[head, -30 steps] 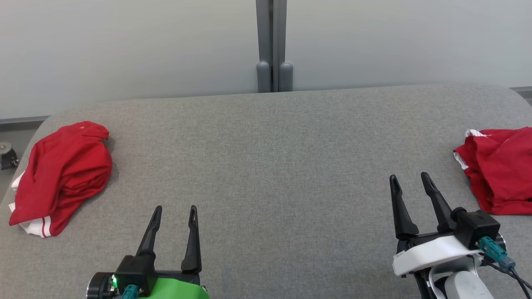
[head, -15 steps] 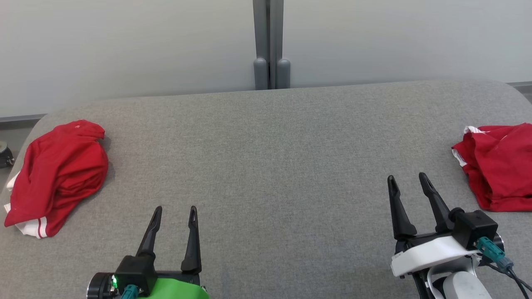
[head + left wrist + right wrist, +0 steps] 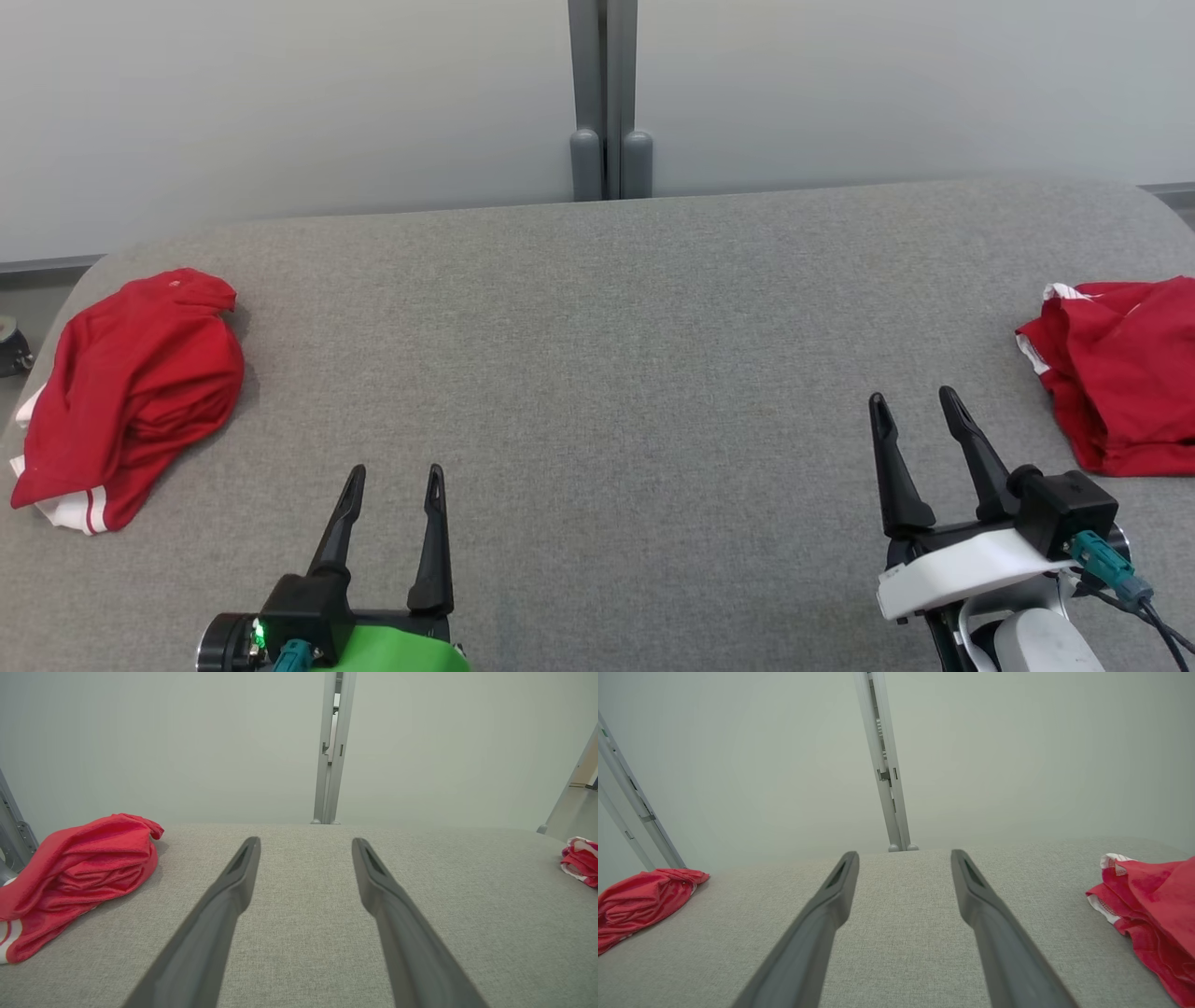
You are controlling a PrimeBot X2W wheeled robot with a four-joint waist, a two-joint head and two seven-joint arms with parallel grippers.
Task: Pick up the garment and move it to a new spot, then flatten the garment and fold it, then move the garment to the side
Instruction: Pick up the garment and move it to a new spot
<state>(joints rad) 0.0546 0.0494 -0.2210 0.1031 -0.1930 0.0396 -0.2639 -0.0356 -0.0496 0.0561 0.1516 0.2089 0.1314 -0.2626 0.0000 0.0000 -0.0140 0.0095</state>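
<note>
Head view: I hold left gripper (image 3: pixel 396 471) and right gripper (image 3: pixel 913 397) spread, empty, between nine-o'clock garment (image 3: pixel 126 392) and three-o'clock garment (image 3: pixel 1116 373), likely to reach either.

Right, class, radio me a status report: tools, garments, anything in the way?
Left tool open, empty; right tool open, empty. Left red garment and right red garment bunched at table ends, untouched. No obstacle seen.

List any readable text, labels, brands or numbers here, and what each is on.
None readable.
Left red garment: white striped trim, no print; one tiny pale mark, too small to read.
Right red garment: white trim, no lettering.
Grey table: blank.
</note>
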